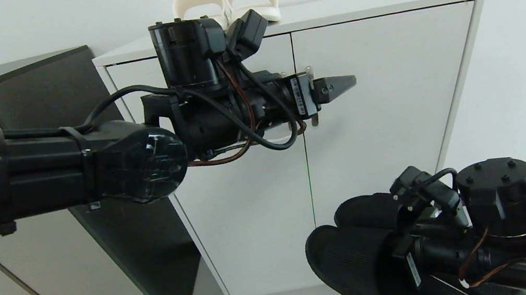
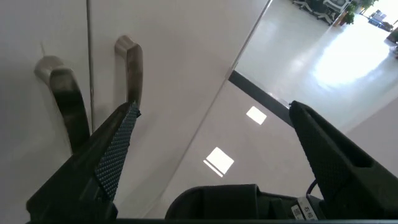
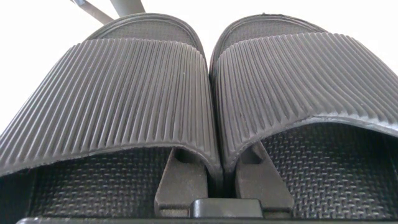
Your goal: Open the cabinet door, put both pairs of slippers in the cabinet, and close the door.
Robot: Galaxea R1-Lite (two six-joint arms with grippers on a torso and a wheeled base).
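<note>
Two pairs of slippers are in sight: the white slippers (image 1: 225, 3) sit side by side on the cabinet (image 1: 378, 8) top, at its back edge above the left door (image 1: 246, 208), and the black slippers (image 1: 359, 253) hang in the right gripper (image 3: 217, 168), low in front of the right door (image 1: 392, 95) near its bottom edge. That gripper is clamped on the pair, its two fingers (image 3: 180, 183) reaching under the ribbed straps and pinching the inner strap edges together. Both doors are shut, with their handles (image 2: 132, 68) flanking the centre seam. The left gripper (image 2: 214, 112) hovers just before these handles with its fingers spread wide, holding nothing, one fingertip (image 2: 121, 134) close beside the right door's handle. Beside the cabinet's left edge stands a dark cabinet (image 1: 142, 251).
</note>
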